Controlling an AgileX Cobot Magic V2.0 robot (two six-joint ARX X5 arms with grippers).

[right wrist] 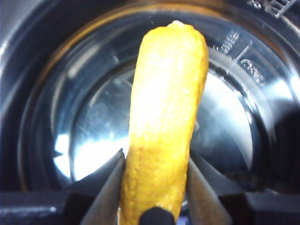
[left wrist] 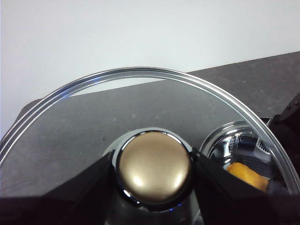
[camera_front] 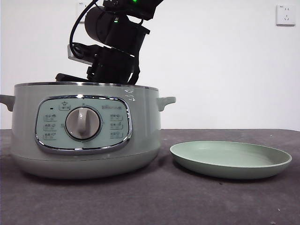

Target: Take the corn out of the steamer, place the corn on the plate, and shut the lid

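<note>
The steamer (camera_front: 84, 131) stands at the left of the table with its top uncovered. My right arm (camera_front: 115, 47) reaches down into it from above. Inside, over the shiny inner bowl (right wrist: 79, 140), my right gripper (right wrist: 154, 187) is shut on the yellow corn (right wrist: 164, 117), gripping it near one end. My left gripper (left wrist: 153, 171) is shut on the knob (left wrist: 153, 161) of the glass lid (left wrist: 140, 93) and holds the lid away from the pot. Through the glass, the corn (left wrist: 246, 174) shows inside the steamer (left wrist: 229, 143). The mint-green plate (camera_front: 229, 159) lies to the right of the steamer with nothing on it.
The dark table top (camera_front: 187, 201) runs along the front of the steamer and plate. A white wall with a socket (camera_front: 285, 15) stands behind. The steamer's side handle (camera_front: 166, 101) sticks out toward the plate.
</note>
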